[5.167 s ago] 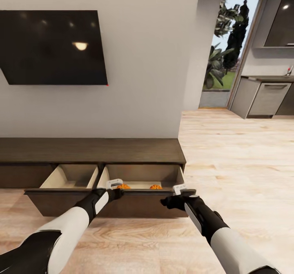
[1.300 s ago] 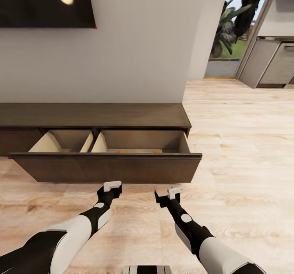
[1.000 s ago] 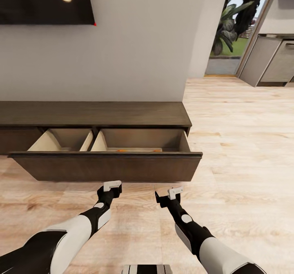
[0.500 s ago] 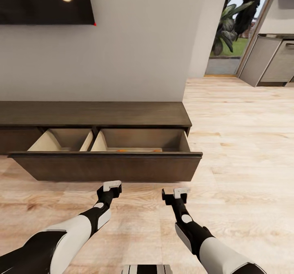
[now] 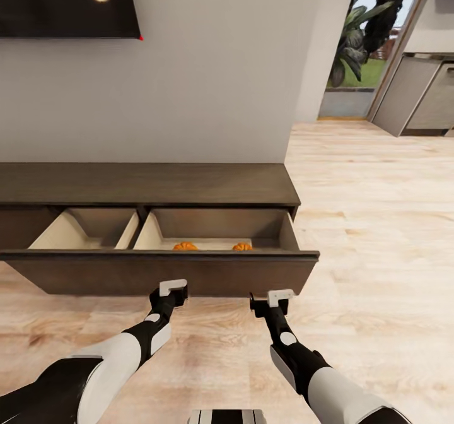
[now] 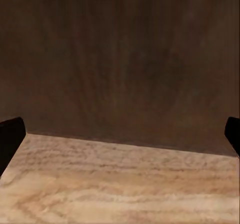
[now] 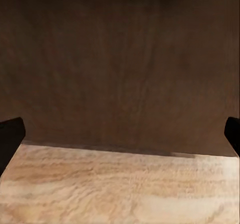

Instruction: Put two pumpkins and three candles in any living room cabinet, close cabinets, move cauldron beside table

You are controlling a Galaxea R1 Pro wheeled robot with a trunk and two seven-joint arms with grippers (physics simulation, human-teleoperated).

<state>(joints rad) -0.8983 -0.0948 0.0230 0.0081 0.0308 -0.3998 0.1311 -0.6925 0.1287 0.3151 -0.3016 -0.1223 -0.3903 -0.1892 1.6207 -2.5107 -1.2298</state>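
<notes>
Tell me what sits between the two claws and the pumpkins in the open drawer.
In the head view, the drawer's dark wood front stands between the left claw, the right claw and the pumpkins.

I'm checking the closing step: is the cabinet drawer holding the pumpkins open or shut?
Open. The drawer front stands well out from the cabinet, and both pumpkins show inside.

The pulled-out drawer front [image 5: 157,274] stands as a dark wall straight ahead of my left hand [image 5: 171,287] and right hand [image 5: 277,297], both spread wide just short of it. Above its top edge the right compartment is open, with two pumpkins [image 5: 185,246] near the front and bare room behind. Bare floor [image 5: 366,235] lies open on my right.
</notes>
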